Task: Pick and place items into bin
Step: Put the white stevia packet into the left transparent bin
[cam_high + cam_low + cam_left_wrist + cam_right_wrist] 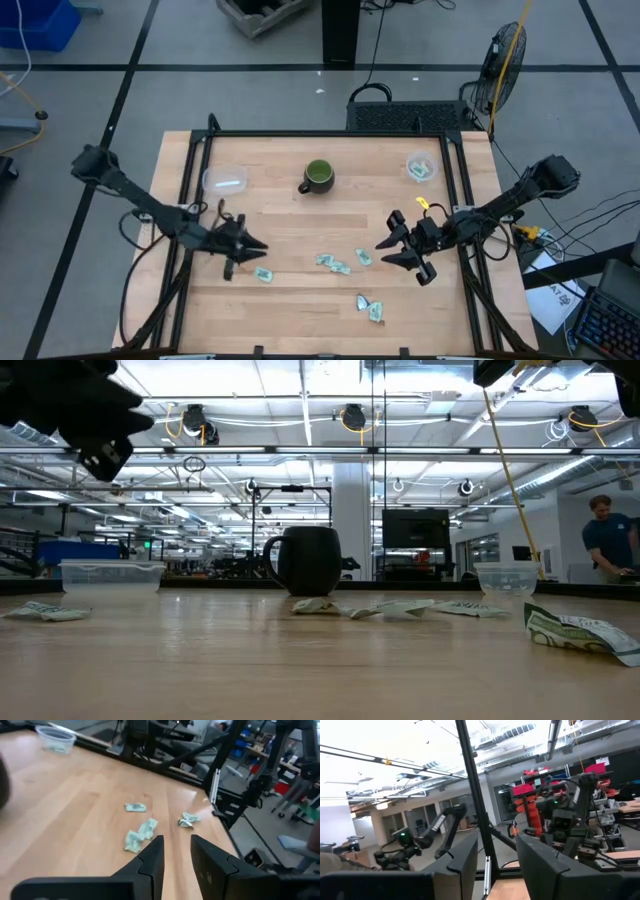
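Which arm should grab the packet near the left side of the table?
Probably the left: its tool is high above the table, beside that packet as seen from above, fingers apart. The right tool sits across the table, nearer the middle packets.

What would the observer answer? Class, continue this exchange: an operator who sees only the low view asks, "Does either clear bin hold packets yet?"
Observer: Yes. From above, the bin on the right arm's side has packets in it; the other bin looks empty.
Operator: Is either gripper holding anything?
Observer: No. The wrist views show the left gripper and the right gripper open, with nothing between the fingers.
Operator: Which packet is closest to the left gripper?
Observer: From above, a lone packet lies just beside it; the others lie nearer the right gripper.
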{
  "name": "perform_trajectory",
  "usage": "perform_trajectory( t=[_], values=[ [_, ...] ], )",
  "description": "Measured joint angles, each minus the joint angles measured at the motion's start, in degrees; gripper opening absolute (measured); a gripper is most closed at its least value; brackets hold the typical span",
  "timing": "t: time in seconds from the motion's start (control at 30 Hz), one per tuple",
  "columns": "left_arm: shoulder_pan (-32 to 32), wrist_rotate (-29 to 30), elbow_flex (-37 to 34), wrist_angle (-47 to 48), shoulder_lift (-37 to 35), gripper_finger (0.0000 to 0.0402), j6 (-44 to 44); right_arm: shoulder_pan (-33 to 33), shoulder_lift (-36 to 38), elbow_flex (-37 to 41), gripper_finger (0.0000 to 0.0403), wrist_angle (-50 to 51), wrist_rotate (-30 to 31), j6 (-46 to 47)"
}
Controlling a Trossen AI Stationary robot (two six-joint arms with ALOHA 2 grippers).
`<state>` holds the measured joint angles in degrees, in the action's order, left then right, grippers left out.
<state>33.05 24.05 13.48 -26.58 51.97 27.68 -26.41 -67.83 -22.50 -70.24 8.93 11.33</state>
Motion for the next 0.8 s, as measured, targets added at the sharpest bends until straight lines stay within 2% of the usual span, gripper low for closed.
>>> perform_trajectory(
  t=[0.1,0.27,0.37,0.53,0.8],
  values=[
    [1.52,0.1,5.57,3.56,7.37,0.0119,-0.12,0.0,0.0,0.0,0.0128,0.03,0.04,-0.02],
    [2.92,-0.72,15.56,18.29,18.3,0.0151,1.0,0.02,0.0,0.0,0.0128,0.2,0.15,-0.04],
    [3.73,-2.25,18.94,25.92,23.99,0.0162,4.21,0.07,0.0,0.0,0.0128,0.2,0.19,-0.04],
    [5.92,-3.88,20.82,28.45,31.67,0.0166,5.8,0.04,0.0,0.0,0.0128,0.82,-0.02,-0.04],
    [6.85,-2.6,20.89,28.44,36.52,0.0166,8.95,0.91,0.0,0.0,0.0128,0.95,0.26,-0.48]
  ],
)
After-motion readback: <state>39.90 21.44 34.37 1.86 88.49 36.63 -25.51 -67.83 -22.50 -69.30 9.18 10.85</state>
